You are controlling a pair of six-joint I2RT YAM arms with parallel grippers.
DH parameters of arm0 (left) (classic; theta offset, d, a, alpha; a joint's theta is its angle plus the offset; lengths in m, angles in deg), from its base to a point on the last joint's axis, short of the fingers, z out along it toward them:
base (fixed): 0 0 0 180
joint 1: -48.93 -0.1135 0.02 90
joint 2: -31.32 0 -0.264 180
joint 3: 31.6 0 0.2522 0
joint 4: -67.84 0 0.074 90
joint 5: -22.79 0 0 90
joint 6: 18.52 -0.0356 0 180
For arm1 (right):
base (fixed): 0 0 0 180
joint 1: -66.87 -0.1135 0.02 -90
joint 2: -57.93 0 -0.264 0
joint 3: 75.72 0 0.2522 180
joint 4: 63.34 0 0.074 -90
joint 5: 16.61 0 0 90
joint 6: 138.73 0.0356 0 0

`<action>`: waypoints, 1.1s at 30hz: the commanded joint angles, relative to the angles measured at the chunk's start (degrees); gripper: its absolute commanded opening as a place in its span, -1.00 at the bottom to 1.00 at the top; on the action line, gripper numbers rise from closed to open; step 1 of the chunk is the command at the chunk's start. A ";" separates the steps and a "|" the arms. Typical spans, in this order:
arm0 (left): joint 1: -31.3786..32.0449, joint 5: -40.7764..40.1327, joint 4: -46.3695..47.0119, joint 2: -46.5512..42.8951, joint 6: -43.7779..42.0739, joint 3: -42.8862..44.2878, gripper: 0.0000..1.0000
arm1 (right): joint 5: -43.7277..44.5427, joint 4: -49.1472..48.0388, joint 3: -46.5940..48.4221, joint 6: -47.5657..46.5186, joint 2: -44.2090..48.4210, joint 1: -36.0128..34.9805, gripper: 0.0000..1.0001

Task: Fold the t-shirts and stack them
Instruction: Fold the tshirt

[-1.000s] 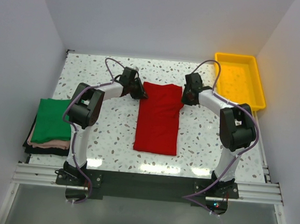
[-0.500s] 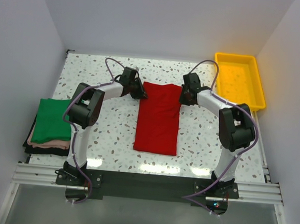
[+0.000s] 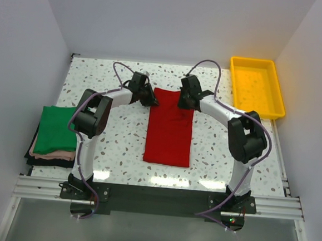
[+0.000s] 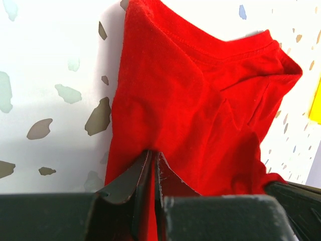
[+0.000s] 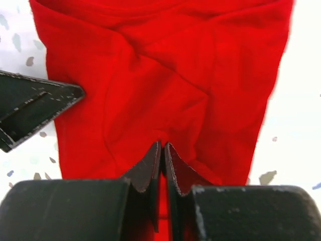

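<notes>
Item: red t-shirt [image 3: 169, 135], long strip at bench [image 3: 120, 145] centre | left hand [image 4: 153, 168]: pinched tight on its far end | right hand: closed but empty above it | green t-shirt [image 3: 57, 129]: folded, left pile | Advice: grip with right hand too, then lift both hands level, carry toward near hem, keep edges aligned.

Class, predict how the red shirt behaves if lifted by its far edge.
Likely floppy: the red shirt wrinkles at the left pincer. Probably light, as a small pinch grips it. Folded layers may sag open.
</notes>
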 commanded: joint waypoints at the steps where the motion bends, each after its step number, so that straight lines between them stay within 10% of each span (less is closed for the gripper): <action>1: -0.27 -1.42 -1.23 1.99 -0.96 0.71 -0.77 | -1.06 -1.68 2.26 2.06 -2.56 -0.27 -0.84; 25: -0.27 -0.54 -0.35 -1.00 -2.28 1.15 -0.61 | -11.34 -10.65 -2.13 6.54 0.84 3.24 -0.07; 33: -0.27 0.77 0.35 -1.79 -2.63 2.29 -0.58 | -19.34 -14.69 -8.72 9.80 3.41 6.14 -0.41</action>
